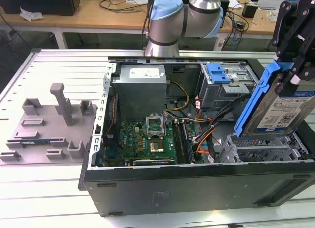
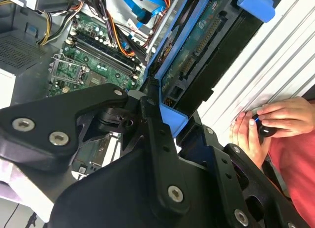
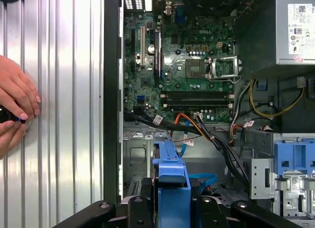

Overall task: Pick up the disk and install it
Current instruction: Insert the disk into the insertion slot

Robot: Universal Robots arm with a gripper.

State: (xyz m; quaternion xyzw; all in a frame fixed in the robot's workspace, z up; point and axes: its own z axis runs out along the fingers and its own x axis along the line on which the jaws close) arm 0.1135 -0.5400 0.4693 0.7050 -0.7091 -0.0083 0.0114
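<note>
The black end effector [image 1: 291,69] is high up at the exterior view's right. It is clamped on the disk [image 1: 280,107] and holds it up in the air by its top end. So the disk is in its grip, not on the surface [image 1: 49,198] and not in the computer.

The disk is a silver slab with a blue frame around it. It hangs tilted. Its long side runs from the upper right of the frame down toward the lower left. In the first wrist view, the blue frame [image 3: 172,186] sticks out from between the black arms of the end effector.

Just under the low end of the disk is the metal drive cage [image 1: 268,151], in the lower right corner of the open computer case [image 1: 197,191]. The cage looks empty to me, and the disk is above it, not in it.

The case holds more things. There is 1 green board [image 1: 152,139] in the middle, 1 grey power box [image 1: 142,90] behind it, and a bunch of colored wires [image 1: 206,134]. A blue latch piece [image 1: 217,73] sits on a bay at the back.

On the surface at the exterior view's left is a grey holder [image 1: 49,124].

Beside the case, a person's 2 hands [image 3: 15,110] hold something small and black.
</note>
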